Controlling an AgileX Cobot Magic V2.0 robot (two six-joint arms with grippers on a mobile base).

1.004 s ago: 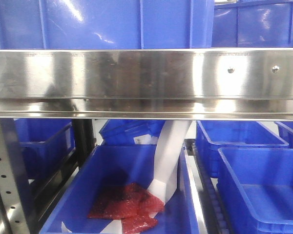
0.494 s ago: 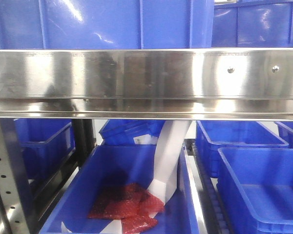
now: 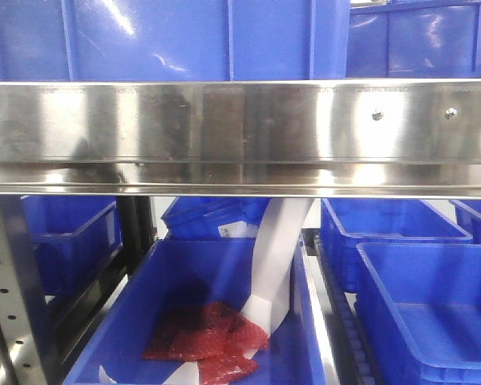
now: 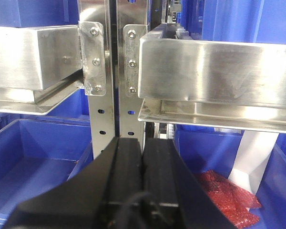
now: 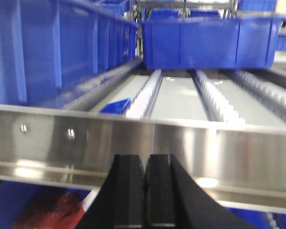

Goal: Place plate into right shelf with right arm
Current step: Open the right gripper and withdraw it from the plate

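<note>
plate is nowhere in any of the three views, so its direction from the fingers, its tilt and which arm is nearer cannot be told. what can be read is how the right gripper [image 5: 144, 200] stands to the right shelf [image 5: 181, 148]: its black fingers are pressed together with nothing between them, pointing straight at the steel front beam, the tip just below the beam's top edge. beyond the beam lies a bare grey roller deck [image 5: 181, 98], with a blue bin [image 5: 209, 40] at the far end and a row of blue bins [image 5: 57, 47] along the left. any placement would have to go over that beam and onto the deck, so i judge the height of the fingers against the beam's top to be what the move turns on.

the left gripper [image 4: 143, 186] is likewise closed and empty, facing the perforated upright [image 4: 115, 71] where two beams meet.

the front view shows only the wide steel beam [image 3: 240, 132], bins above and below it, and a lower bin holding a red bag [image 3: 204, 337] and a white strip [image 3: 276, 257]. neither arm appears there. with both grippers empty and the plate unseen, i judge the task either not begun or already done; the frames do not settle which.
</note>
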